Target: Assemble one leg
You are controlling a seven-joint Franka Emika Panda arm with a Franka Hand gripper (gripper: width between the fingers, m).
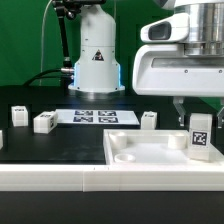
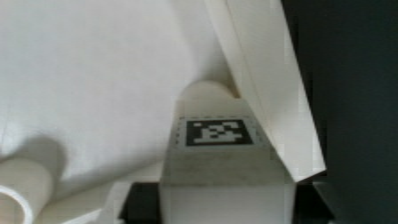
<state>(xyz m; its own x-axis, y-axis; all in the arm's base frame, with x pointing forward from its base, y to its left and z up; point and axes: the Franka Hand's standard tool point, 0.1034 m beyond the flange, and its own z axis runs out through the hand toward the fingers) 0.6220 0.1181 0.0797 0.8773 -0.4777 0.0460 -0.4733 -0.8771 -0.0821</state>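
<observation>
exterior view: gripper [image 1: 200,118] pinches the leg [image 1: 200,136], which is upright with its tag facing the camera, at the tray's [image 1: 140,152] end on the exterior view's right. wrist view: the leg [image 2: 217,140] is clamped between both fingers [image 2: 128,198], close beside the tray's raised rim.

Both views soft, low-resolution. Bright, even light — the white tray [image 1: 150,166] nearly washes out against the dark table [image 1: 55,146]. In my wrist view the leg [image 2: 217,165] sits shaded grey, edges blurred.
</observation>
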